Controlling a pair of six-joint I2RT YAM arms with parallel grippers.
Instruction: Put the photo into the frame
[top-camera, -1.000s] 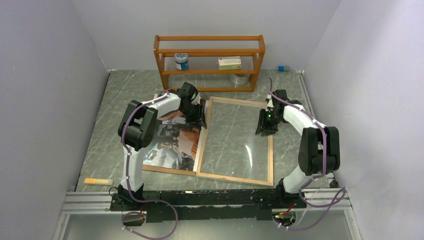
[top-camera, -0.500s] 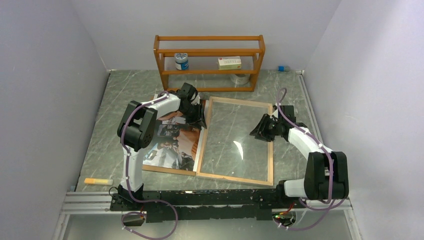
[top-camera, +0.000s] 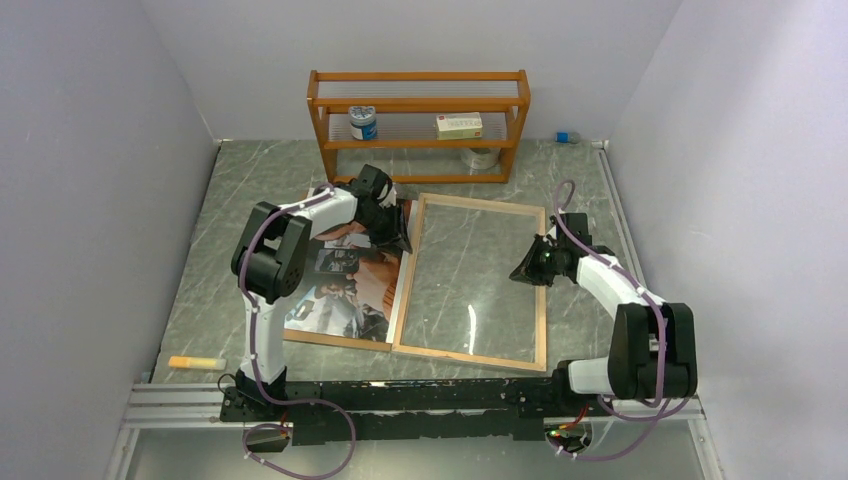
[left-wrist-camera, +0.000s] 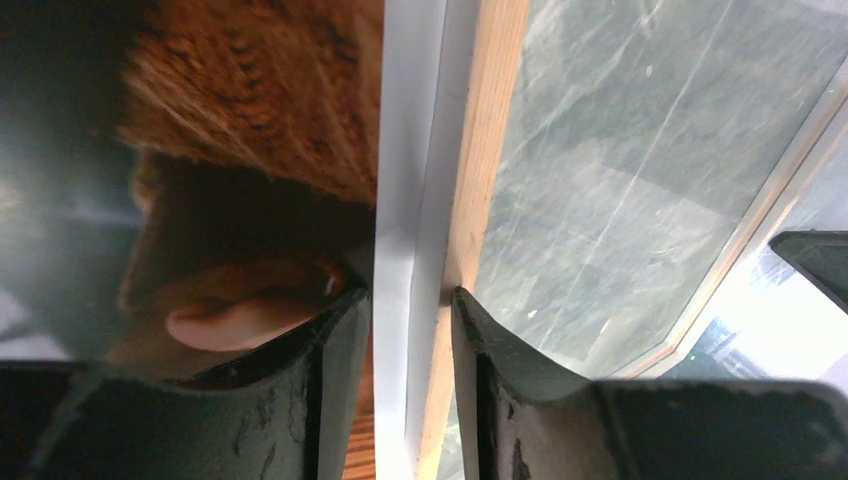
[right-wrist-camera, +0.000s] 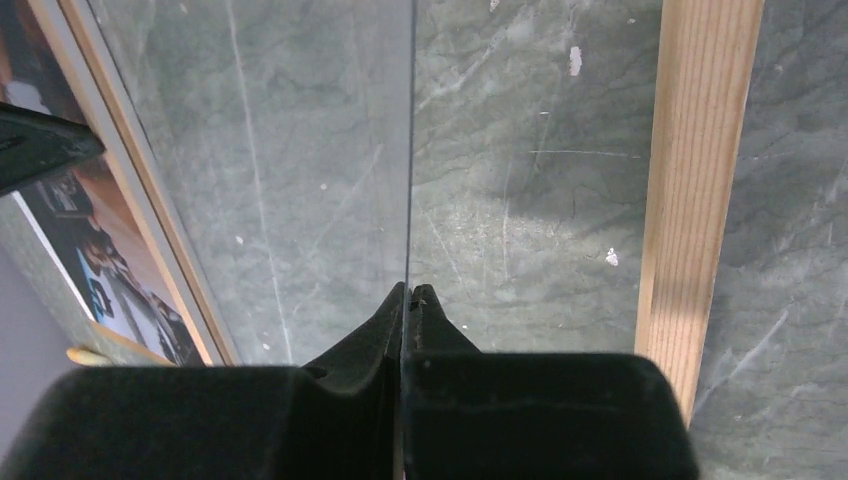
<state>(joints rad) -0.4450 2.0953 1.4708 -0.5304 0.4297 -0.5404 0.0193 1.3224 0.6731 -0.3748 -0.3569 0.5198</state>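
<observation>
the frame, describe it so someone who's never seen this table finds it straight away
In front of the orange shelf rack, on the marble table, lies the frame. Unlike the printed photo to its left, it is a light wood rim around clear glass.

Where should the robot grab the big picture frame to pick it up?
Probably a long side rail, from above, one finger outside and one inside. The frame lies nearly flat and its rails are thin enough to fit between fingers, while the middle is only a clear pane. The left gripper straddles the left rail just this way.
</observation>
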